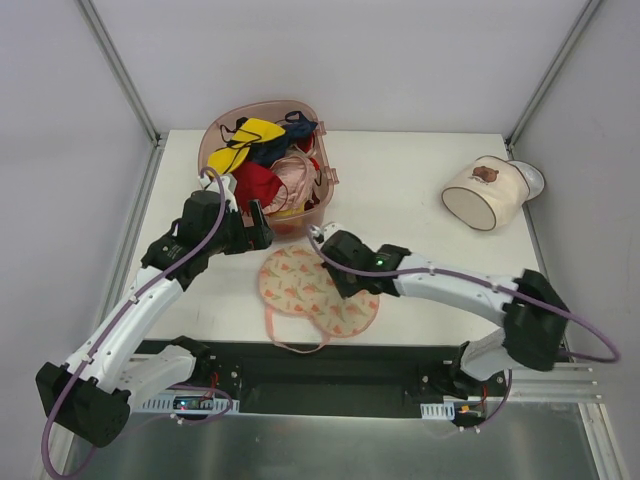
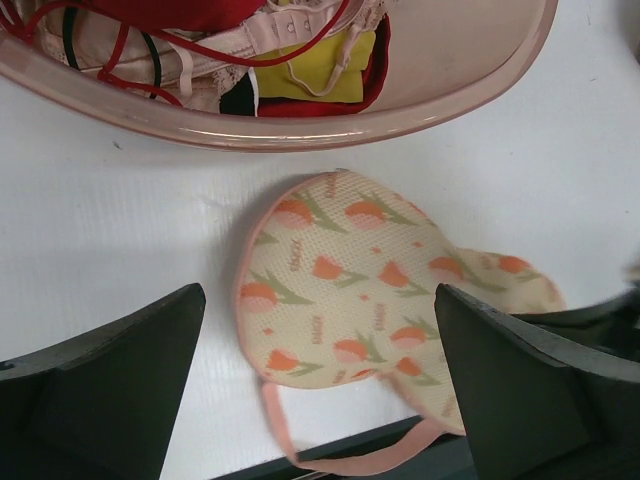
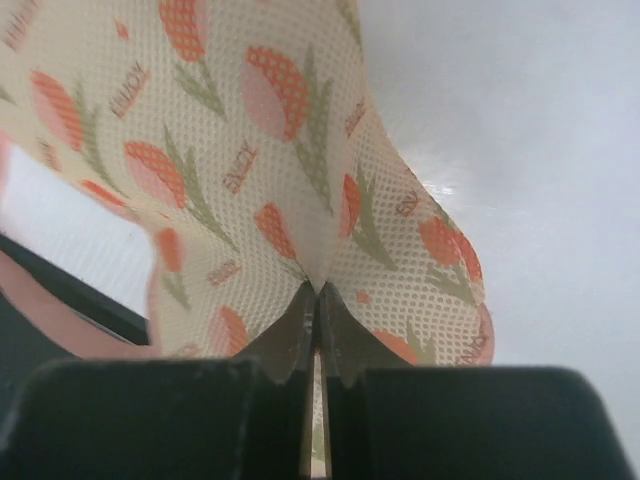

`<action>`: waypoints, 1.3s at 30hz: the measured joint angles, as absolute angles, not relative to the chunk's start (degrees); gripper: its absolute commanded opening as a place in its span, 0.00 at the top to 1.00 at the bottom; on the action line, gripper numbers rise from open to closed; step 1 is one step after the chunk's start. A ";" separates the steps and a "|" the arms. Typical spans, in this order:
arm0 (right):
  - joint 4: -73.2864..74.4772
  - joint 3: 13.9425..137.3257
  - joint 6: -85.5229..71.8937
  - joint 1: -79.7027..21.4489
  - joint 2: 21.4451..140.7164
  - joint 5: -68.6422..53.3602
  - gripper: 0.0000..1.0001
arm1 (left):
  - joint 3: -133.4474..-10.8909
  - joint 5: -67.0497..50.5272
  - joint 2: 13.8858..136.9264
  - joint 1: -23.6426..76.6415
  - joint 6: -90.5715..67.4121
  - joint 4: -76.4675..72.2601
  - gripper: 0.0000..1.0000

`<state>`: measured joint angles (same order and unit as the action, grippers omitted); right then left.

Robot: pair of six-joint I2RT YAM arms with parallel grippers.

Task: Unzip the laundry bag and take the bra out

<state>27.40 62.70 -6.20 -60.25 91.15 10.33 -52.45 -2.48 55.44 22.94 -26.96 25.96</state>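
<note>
The laundry bag (image 1: 310,290) lies flat near the table's front edge, cream mesh with orange-pink print, pink edging and a pink loop (image 1: 290,340) hanging over the edge. It also shows in the left wrist view (image 2: 370,290) and the right wrist view (image 3: 260,180). My right gripper (image 1: 345,283) is shut, pinching a fold of the bag's fabric (image 3: 318,290) at its middle. My left gripper (image 1: 258,232) is open and empty, hovering above the bag's left lobe, beside the basket. The bra is hidden; no mint-white garment shows.
A pink plastic basket (image 1: 325,180) at the back holds red, yellow, pink and dark garments (image 1: 262,165); its rim (image 2: 300,130) is just beyond the bag. A cream cylindrical container (image 1: 485,192) lies on its side at the back right. The table's front edge borders a black rail (image 1: 330,360).
</note>
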 measured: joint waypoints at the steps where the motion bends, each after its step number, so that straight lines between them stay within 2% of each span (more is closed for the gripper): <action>1: 27.38 61.32 -4.62 -60.20 87.24 11.46 0.99 | -52.45 -2.48 55.44 22.94 -26.96 25.98 0.01; 4: 28.62 59.55 -0.71 -58.39 78.43 14.48 0.99 | -52.45 -2.46 55.53 22.94 -26.96 25.93 0.01; 5: 28.99 59.42 0.36 -56.84 76.55 15.33 0.86 | -52.45 -2.46 55.61 22.94 -26.96 25.96 0.01; 6: 29.30 59.40 1.08 -55.18 75.66 15.92 0.64 | -52.47 -2.50 55.92 22.94 -26.96 25.93 0.01; 7: 29.58 59.40 1.65 -52.77 75.26 15.99 0.34 | -52.47 -2.52 56.34 22.94 -26.96 25.87 0.01; 8: 30.02 59.48 1.91 -50.37 75.66 15.97 0.29 | -52.45 -2.57 56.86 22.94 -26.96 25.82 0.01; 11: 32.56 60.14 2.00 -45.63 79.09 17.04 0.27 | -52.45 -2.63 58.24 22.94 -26.96 25.82 0.01; 14: 35.33 60.14 1.56 -45.52 81.56 18.96 0.27 | -52.25 -2.87 58.33 22.94 -26.94 25.58 0.01; 16: 35.97 60.07 1.39 -46.09 81.36 19.86 0.34 | -51.03 -3.03 57.60 22.94 -26.89 25.17 0.01; 18: 34.72 58.96 1.10 -47.05 80.03 19.64 0.36 | -48.75 -3.81 56.47 22.94 -26.74 24.91 0.01; 23: 31.70 54.43 0.89 -54.85 77.73 18.09 0.36 | -44.03 -7.75 55.66 22.96 -26.28 25.23 0.01; 30: 25.28 54.41 2.44 -59.66 86.50 17.80 0.34 | -41.06 -10.72 54.61 22.96 -26.02 25.80 0.01; 31: 24.08 54.41 2.83 -59.81 88.14 17.89 0.37 | -41.06 -11.09 54.59 22.96 -25.91 25.67 0.01; 32: 22.94 54.41 3.27 -59.90 89.86 18.13 0.46 | -41.06 -11.51 54.59 22.96 -25.89 25.58 0.01; 33: 21.50 54.41 3.77 -59.96 91.85 18.41 0.61 | -41.06 -11.70 54.61 22.96 -25.87 25.61 0.01; 34: 20.18 54.41 4.29 -60.07 94.04 18.70 0.99 | -41.06 -11.88 54.61 23.09 -25.87 25.61 0.01; 39: 16.40 55.70 5.28 -61.01 97.23 20.93 0.99 | -41.06 -12.75 54.63 23.33 -25.78 25.56 0.01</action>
<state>16.40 55.70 5.28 -61.01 97.23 20.93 -41.06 -12.75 54.63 23.33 -25.78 25.56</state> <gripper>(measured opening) 0.022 0.992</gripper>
